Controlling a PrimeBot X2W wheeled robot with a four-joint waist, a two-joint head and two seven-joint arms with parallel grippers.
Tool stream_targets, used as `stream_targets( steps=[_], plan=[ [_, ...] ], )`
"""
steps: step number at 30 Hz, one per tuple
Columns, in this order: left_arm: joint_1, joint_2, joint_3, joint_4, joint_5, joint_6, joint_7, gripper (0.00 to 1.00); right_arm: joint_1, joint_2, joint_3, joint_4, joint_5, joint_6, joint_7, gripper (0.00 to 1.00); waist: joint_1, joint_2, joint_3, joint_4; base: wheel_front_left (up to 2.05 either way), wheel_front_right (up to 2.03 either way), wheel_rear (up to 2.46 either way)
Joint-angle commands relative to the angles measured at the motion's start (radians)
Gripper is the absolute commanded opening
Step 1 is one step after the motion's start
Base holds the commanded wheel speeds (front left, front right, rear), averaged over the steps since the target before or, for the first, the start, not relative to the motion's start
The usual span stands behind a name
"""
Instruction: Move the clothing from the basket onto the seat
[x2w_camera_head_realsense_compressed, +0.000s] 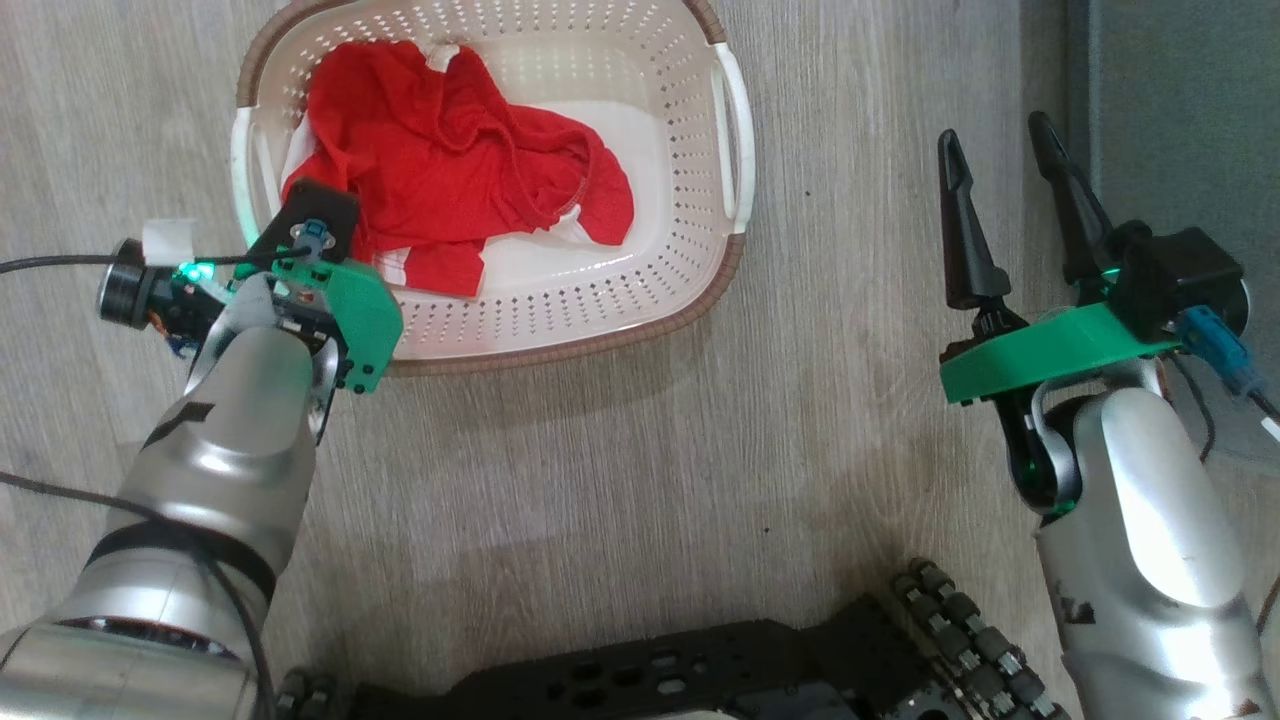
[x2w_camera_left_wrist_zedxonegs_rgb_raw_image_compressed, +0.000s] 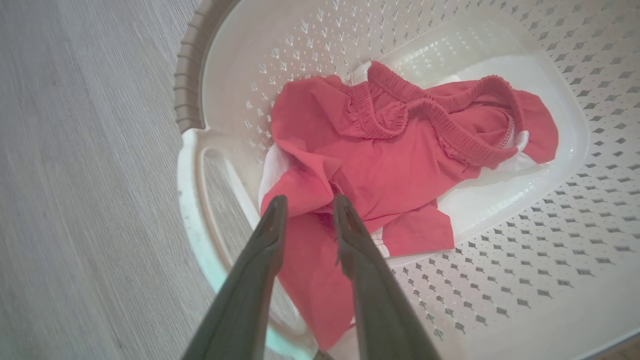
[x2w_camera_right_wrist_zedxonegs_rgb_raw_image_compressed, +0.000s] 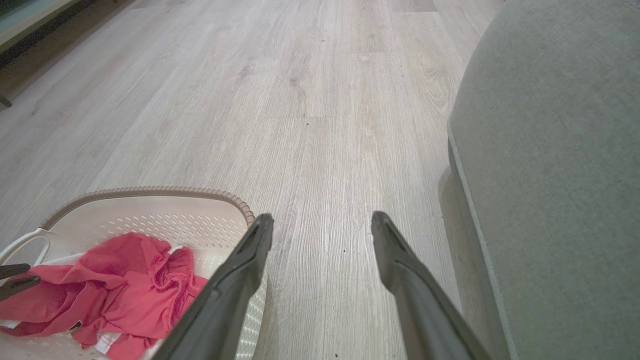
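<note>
The clothing (x2w_camera_head_realsense_compressed: 450, 160) is a rumpled bright red garment with white trim, lying in the left half of the cream perforated basket (x2w_camera_head_realsense_compressed: 600, 340) over a white cloth (x2w_camera_head_realsense_compressed: 640, 130). In the left wrist view my left gripper (x2w_camera_left_wrist_zedxonegs_rgb_raw_image_compressed: 307, 200) hangs over the basket's handle end (x2w_camera_left_wrist_zedxonegs_rgb_raw_image_compressed: 187, 75), fingers half closed around a raised fold of the red clothing (x2w_camera_left_wrist_zedxonegs_rgb_raw_image_compressed: 380, 155). Whether they pinch it I cannot tell. My right gripper (x2w_camera_head_realsense_compressed: 992, 128) stands open and empty above the floor, between the basket and the grey-green seat (x2w_camera_head_realsense_compressed: 1180, 80). Its wrist view shows the seat (x2w_camera_right_wrist_zedxonegs_rgb_raw_image_compressed: 550, 150) to the right.
Pale wood-look floor (x2w_camera_head_realsense_compressed: 700, 450) lies all around the basket. My dark wheeled base (x2w_camera_head_realsense_compressed: 700, 670) is at the bottom of the head view. A black cable (x2w_camera_head_realsense_compressed: 50, 262) runs off the left wrist. A low piece of furniture on legs stands at the top left of the right wrist view.
</note>
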Motion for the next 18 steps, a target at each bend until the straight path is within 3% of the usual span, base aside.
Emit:
stream_targets(
  steps=[1,3,6,11,14,18],
  plan=[
    [0.007,0.031,0.010,-0.015,-0.011,0.011,-0.005,0.48,0.015,0.003,0.022,-0.028,0.008,0.000,-0.006,1.00,-0.0001,0.0000,0.002,0.000,0.00,0.00,0.00],
    [0.010,0.032,0.008,-0.019,-0.014,0.012,-0.005,0.40,0.014,0.003,0.024,-0.028,0.009,0.000,-0.006,1.00,-0.0001,0.0000,0.004,0.001,0.00,0.00,0.00],
    [0.012,0.035,0.005,-0.023,-0.019,0.015,-0.005,0.17,0.012,0.003,0.025,-0.028,0.011,0.000,-0.006,1.00,-0.0001,0.0000,0.007,0.001,0.00,0.00,0.00],
    [0.014,0.039,-0.002,-0.031,-0.027,0.025,-0.005,0.09,0.009,0.003,0.020,-0.028,0.010,0.000,-0.006,1.00,-0.0001,0.0000,0.010,0.002,0.00,0.00,0.00],
    [0.015,0.039,-0.005,-0.035,-0.033,0.026,-0.005,0.00,0.009,0.003,0.016,-0.028,0.008,0.000,-0.006,1.00,-0.0001,0.0000,0.010,0.004,0.00,0.00,0.00],
    [0.015,0.037,-0.008,-0.045,-0.042,0.023,-0.005,0.00,0.010,0.003,0.014,-0.027,0.006,0.000,-0.006,1.00,-0.0001,0.0000,0.008,0.007,0.00,0.00,0.00]
  ],
)
